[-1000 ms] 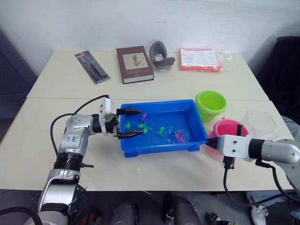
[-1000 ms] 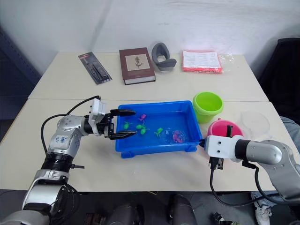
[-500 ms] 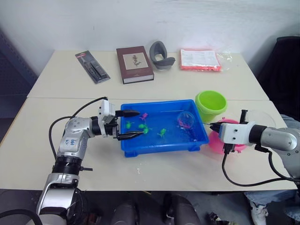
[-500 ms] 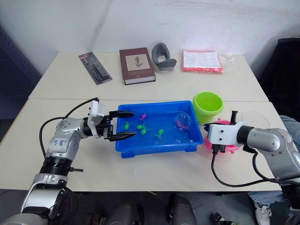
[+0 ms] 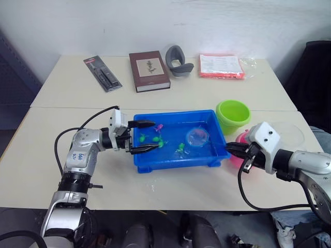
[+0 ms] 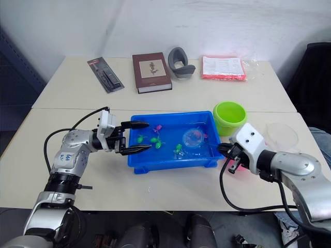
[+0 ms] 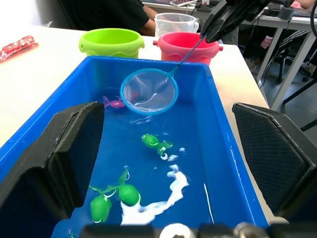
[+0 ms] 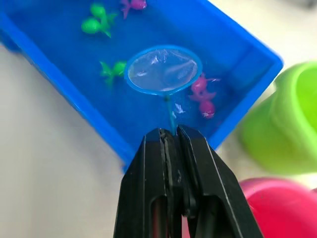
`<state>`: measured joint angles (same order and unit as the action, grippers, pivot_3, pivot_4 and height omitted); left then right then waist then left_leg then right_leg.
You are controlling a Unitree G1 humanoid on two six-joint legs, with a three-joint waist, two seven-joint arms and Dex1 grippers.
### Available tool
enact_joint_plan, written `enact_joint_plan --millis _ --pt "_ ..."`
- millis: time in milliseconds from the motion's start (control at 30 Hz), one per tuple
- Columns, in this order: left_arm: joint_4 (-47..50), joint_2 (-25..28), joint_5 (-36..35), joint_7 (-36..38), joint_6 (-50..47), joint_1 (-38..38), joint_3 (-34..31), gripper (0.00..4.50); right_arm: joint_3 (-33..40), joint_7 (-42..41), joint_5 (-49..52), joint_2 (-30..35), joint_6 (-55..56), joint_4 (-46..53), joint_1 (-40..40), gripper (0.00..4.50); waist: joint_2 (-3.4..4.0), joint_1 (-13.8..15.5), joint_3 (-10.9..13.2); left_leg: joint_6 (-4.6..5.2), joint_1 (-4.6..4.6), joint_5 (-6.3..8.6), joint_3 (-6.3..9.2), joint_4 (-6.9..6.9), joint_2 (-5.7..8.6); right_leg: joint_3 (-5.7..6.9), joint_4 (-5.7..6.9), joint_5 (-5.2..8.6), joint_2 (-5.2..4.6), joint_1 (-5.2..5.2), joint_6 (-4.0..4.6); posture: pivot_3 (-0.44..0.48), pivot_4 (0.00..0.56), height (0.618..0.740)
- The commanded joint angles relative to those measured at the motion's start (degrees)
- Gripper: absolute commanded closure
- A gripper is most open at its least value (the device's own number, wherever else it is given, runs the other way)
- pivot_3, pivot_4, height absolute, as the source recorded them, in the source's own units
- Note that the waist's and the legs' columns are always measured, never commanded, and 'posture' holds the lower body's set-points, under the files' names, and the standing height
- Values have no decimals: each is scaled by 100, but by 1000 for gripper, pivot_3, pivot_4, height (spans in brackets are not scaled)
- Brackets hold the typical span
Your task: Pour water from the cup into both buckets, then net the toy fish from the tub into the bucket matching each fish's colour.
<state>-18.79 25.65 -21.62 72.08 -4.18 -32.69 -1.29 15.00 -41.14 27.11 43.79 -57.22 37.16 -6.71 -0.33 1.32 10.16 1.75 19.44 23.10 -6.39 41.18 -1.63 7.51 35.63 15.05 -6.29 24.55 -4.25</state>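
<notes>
right fingers (image 8: 171, 163) pinch the net (image 8: 163, 70) handle, hoop over the tub (image 5: 155, 160) middle, pink fish (image 8: 204, 94) just beside the hoop toward the green bucket (image 5: 232, 114). left gripper (image 5: 138, 137) gapes at the tub's left end.

Two pale beige counter (image 5: 170, 95) sections stand butted together, a seam running across between them. Behind rises a plain white wall (image 5: 170, 23), evenly lit. A dark blue panel (image 5: 10, 67) stands at the left edge, and a person in a black top at the right. Further desks with metal legs (image 7: 285, 54) appear in the left wrist view.
</notes>
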Motion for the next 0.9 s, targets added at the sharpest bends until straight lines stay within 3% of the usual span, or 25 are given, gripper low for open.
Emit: enact_joint_plan --millis 33,233,333,633,900 --pt "89 33 -68 -1 57 -32 -41 43 624 688 611 -521 -1140 416 -272 4500 1 -3 0 0 1 0 -1 0 2 2 0 0 -2 2 0 0 150 740" --pt "55 31 -42 -16 86 -67 -25 43 1174 1716 728 -1650 -3189 553 -1112 4500 3 -19 -1 0 4 0 0 -4 5 5 2 1 -2 3 1 0 150 740" --pt "33 34 -34 -22 106 -75 -27 43 1278 1954 848 -1924 -3520 500 -1327 4500 5 -22 -1 0 6 0 -1 -6 8 6 4 1 6 7 1 0 150 740" --pt "27 41 -36 -21 143 -62 -28 43 1235 2567 2048 -1620 -3528 225 -1108 4500 5 -34 -1 1 14 0 1 -13 18 9 -4 0 16 9 0 0 150 740" --pt "126 47 -56 -22 95 -40 -14 43 1082 3703 2767 -1201 -3528 -162 -1178 4500 6 -83 -1 1 14 0 0 -16 14 8 -5 0 17 10 0 0 150 740"
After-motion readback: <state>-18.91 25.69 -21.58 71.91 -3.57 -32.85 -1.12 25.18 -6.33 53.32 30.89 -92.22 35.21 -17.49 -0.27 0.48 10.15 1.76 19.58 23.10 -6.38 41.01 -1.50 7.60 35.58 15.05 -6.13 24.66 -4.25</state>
